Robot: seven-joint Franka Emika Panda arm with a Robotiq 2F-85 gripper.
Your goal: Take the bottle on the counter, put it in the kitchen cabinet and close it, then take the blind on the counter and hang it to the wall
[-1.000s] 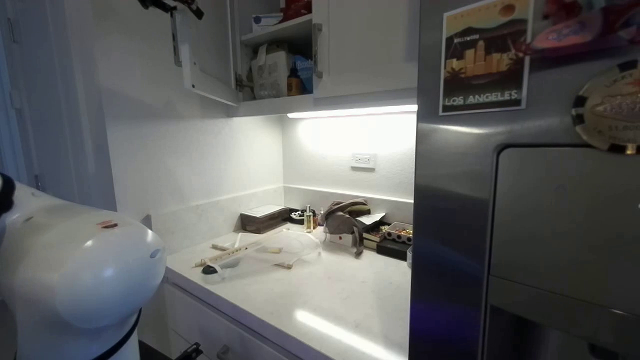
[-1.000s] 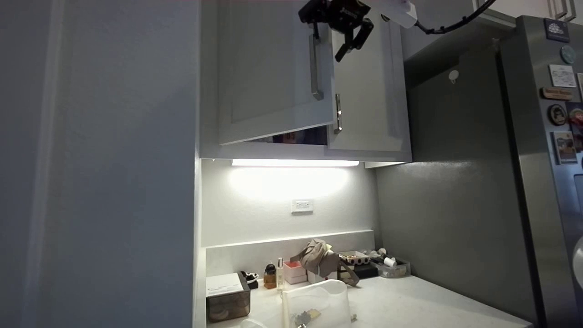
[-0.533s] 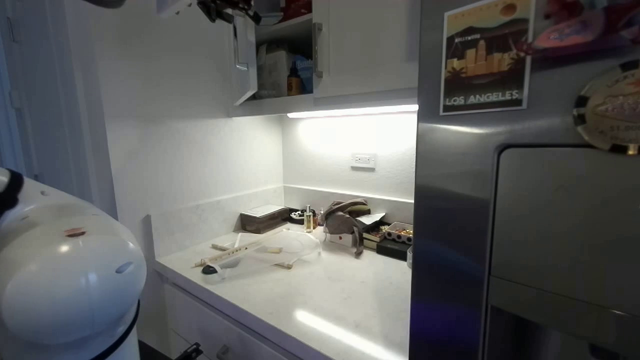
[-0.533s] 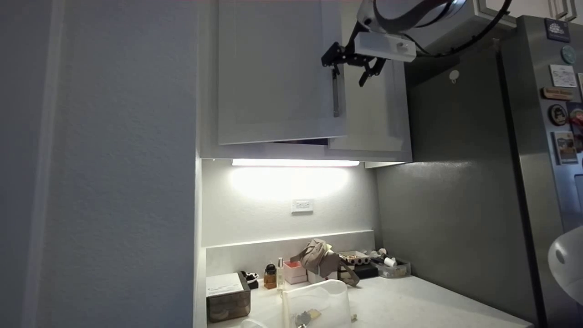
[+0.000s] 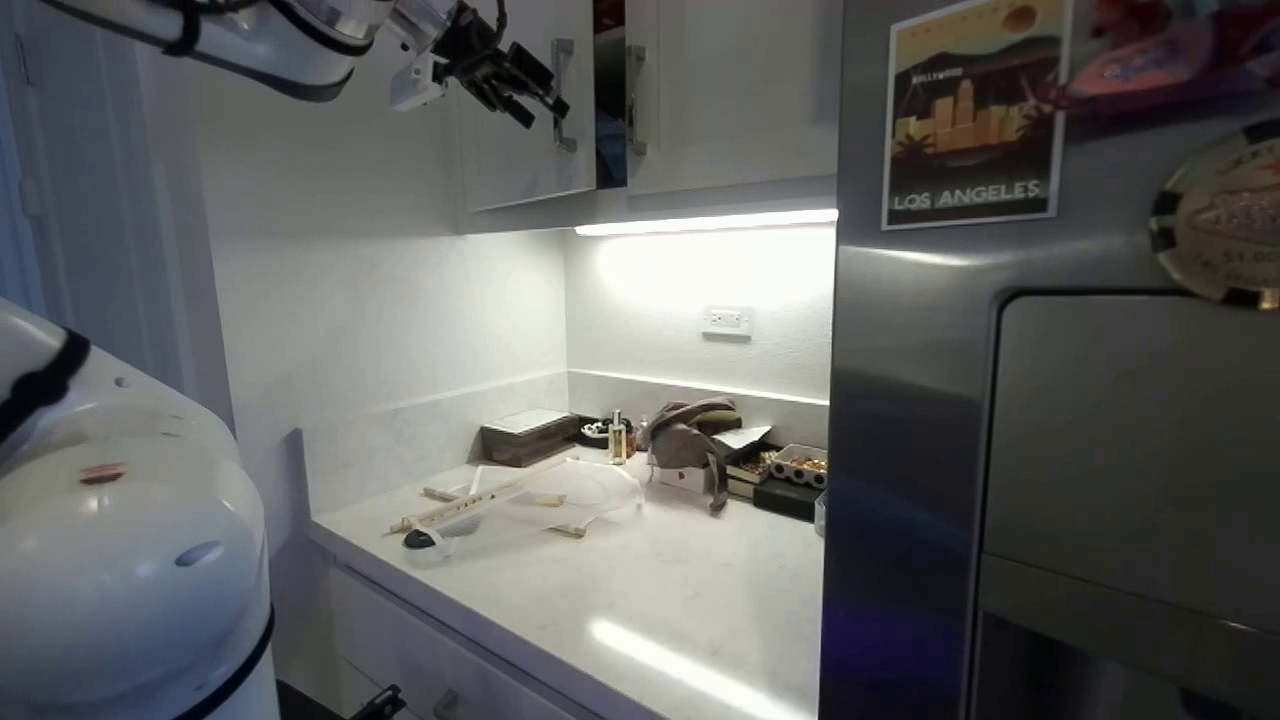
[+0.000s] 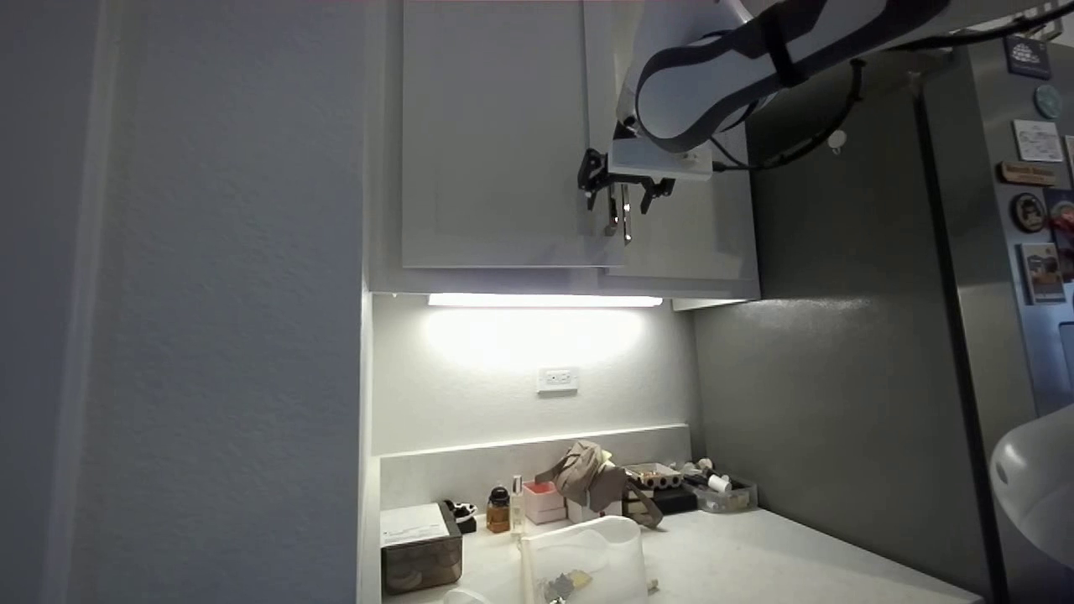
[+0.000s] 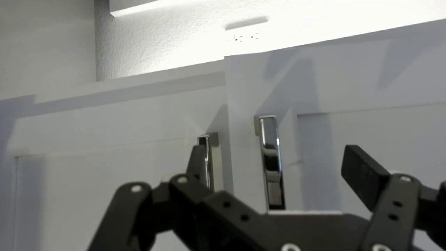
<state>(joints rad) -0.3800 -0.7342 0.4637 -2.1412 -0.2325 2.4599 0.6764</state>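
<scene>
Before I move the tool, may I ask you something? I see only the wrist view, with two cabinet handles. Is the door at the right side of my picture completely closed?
Observer: No. In an exterior view, that kitchen cabinet door stands partly open, with a dark gap along its edge.
Operator: Thank you. Where is the next item of my task?
Observer: The blind lies on the counter, seen in both exterior views.
Operator: And what stands near to it?
Observer: A brown box stands beside it; I cannot tell whether they touch.
</scene>
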